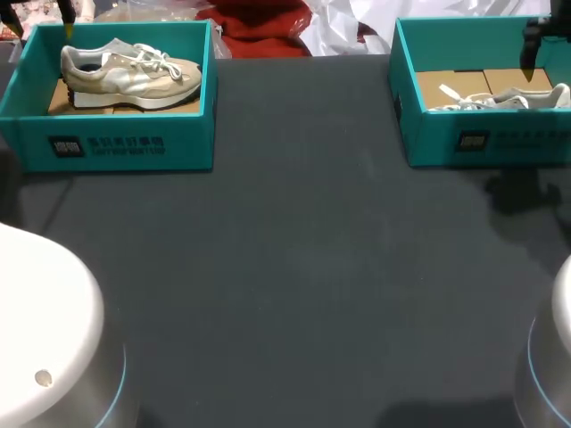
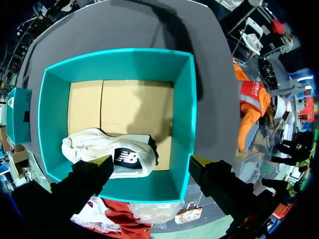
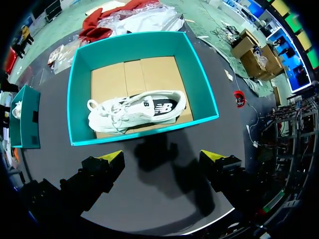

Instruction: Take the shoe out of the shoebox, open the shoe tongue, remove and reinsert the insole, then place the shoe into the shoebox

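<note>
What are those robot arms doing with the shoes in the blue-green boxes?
They are about to start a shoe job, but nothing has been picked up yet. The left gripper hangs open over the left shoebox, where a cream shoe lies inside. The right gripper is open too, close to the right shoebox, which holds a white shoe. Neither gripper touches a shoe.

A dark grey, matte desk (image 1: 303,267) spans the scene, soft shadows falling on its right side; brown cardboard sheets (image 1: 464,85) lie flat near its far corners.
</note>
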### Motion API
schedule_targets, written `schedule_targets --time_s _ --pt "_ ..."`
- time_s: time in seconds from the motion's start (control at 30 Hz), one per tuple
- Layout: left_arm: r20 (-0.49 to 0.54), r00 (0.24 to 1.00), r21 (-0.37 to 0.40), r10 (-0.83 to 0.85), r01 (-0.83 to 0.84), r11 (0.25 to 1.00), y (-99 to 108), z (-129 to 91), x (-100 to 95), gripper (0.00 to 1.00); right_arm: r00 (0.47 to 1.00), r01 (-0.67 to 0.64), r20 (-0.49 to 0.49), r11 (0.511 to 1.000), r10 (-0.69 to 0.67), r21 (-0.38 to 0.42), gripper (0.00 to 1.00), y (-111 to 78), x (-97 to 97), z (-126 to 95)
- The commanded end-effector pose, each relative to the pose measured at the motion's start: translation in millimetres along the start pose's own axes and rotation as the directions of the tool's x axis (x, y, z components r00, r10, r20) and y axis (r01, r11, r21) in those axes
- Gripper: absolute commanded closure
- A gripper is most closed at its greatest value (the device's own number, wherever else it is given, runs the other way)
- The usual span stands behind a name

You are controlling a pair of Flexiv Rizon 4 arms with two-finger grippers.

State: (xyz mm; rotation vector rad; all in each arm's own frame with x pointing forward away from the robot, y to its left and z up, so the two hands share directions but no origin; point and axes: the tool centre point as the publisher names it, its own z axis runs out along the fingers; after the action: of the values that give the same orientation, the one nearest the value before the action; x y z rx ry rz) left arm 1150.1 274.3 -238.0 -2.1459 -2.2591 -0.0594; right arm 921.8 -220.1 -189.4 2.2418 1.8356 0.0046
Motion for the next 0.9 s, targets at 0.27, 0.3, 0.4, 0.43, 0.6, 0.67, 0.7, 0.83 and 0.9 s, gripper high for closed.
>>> schedule_targets --time_s 0.27,0.3,0.4,0.43,0.6,0.67,0.7,0.83,0.9 --pt "-0.022 1.000 0.031 0.009 -0.008 0.999 29 41 -12.7 0.00 1.000 0.001 0.000 1.000 -0.001 -0.002 0.00 -0.8 -0.2 0" --pt "-0.025 1.000 0.027 0.002 -0.002 1.000 30 44 -13.8 0.00 1.000 0.001 0.000 1.000 -0.001 -0.002 0.00 -0.8 -0.2 0" --pt "-0.012 1.000 0.024 0.000 0.000 1.000 34 50 -15.3 0.00 1.000 0.001 0.000 1.000 -0.001 -0.002 0.00 -0.8 -0.2 0" --pt "-0.009 1.000 0.024 -0.001 0.001 1.000 35 51 -15.8 0.00 1.000 0.001 0.000 1.000 -0.001 -0.002 0.00 -0.8 -0.2 0" --pt "-0.011 1.000 0.028 -0.008 0.008 1.000 40 60 -15.9 0.07 1.000 0.001 0.000 1.000 -0.001 -0.002 0.00 -0.8 -0.2 0" --pt "-0.014 1.000 0.034 -0.009 0.010 0.999 41 63 -14.4 0.11 1.000 0.001 0.000 1.000 -0.001 -0.002 0.00 -0.8 -0.2 0" --pt "-0.026 1.000 0.036 -0.012 0.013 0.999 41 65 -13.8 0.13 1.000 0.001 0.000 1.000 -0.001 -0.002 0.00 -0.8 -0.2 0" --pt "-0.042 0.999 0.046 -0.016 0.018 0.999 42 73 -11.7 0.13 1.000 0.001 0.000 1.000 -0.001 -0.002 0.00 -0.8 -0.2 0" --pt "-0.044 0.999 0.051 -0.019 0.021 0.999 43 76 -11.1 0.14 1.000 0.001 0.000 1.000 -0.001 -0.002 0.00 -0.8 -0.2 0"
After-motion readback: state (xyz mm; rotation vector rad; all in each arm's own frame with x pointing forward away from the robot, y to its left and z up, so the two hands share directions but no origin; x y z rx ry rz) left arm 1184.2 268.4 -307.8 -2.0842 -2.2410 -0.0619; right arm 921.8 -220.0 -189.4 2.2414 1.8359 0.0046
